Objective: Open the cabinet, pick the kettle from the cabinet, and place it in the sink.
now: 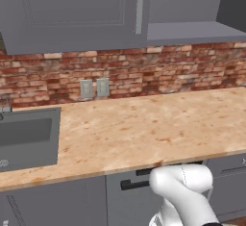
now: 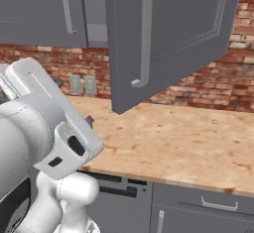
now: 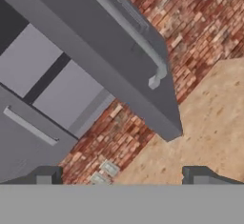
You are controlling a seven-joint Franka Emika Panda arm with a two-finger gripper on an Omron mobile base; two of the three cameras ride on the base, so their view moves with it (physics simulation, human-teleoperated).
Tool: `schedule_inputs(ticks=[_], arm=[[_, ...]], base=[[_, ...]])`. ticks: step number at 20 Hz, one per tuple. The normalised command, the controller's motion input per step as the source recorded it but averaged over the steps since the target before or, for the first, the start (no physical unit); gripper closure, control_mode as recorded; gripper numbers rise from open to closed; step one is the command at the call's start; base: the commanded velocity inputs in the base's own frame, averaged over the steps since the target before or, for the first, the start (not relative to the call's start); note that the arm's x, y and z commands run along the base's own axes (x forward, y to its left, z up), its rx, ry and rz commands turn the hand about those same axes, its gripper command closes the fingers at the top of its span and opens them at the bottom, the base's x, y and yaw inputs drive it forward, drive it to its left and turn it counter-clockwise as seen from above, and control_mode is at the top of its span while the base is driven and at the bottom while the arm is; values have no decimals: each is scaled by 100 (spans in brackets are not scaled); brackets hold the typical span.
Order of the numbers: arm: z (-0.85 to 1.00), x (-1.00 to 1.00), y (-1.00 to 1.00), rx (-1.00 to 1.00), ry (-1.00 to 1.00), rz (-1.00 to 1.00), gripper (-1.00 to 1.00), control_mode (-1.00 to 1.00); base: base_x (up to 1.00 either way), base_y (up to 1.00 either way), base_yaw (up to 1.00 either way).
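The dark grey cabinet (image 1: 72, 13) hangs above the counter. Its left door (image 2: 39, 9) is closed. Its right door (image 2: 173, 29) stands swung out over the counter, its long grey bar handle (image 2: 144, 33) facing me. In the hand view that open door (image 3: 100, 51) appears edge-on, with grey inner panels (image 3: 43, 75) of the cabinet to its left. The kettle is hidden from these views. The sink (image 1: 26, 138) is sunk into the counter at the far left. My gripper (image 3: 121, 178) is open, holds nothing, and sits below the cabinet, apart from the door.
A marbled beige counter (image 1: 144, 129) runs along a red brick wall (image 1: 168, 71) with two grey outlets (image 1: 94, 88). Grey lower drawers and doors (image 2: 198, 207) sit under the counter edge. The swung-out door overhangs the counter's middle.
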Motion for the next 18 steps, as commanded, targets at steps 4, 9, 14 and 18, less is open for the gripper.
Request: schedule_inputs(ticks=[4,9,14,18], arm=[[0,-30,46,0,0,-23,-100,-100],[3,4,47,0,0,-29,-100,-100],[9,21,43,0,4,-31,-100,-100],[14,36,36,0,7,-22,-100,-100]], base=[[0,0,0],[0,0,0],[0,0,0],[0,0,0]])
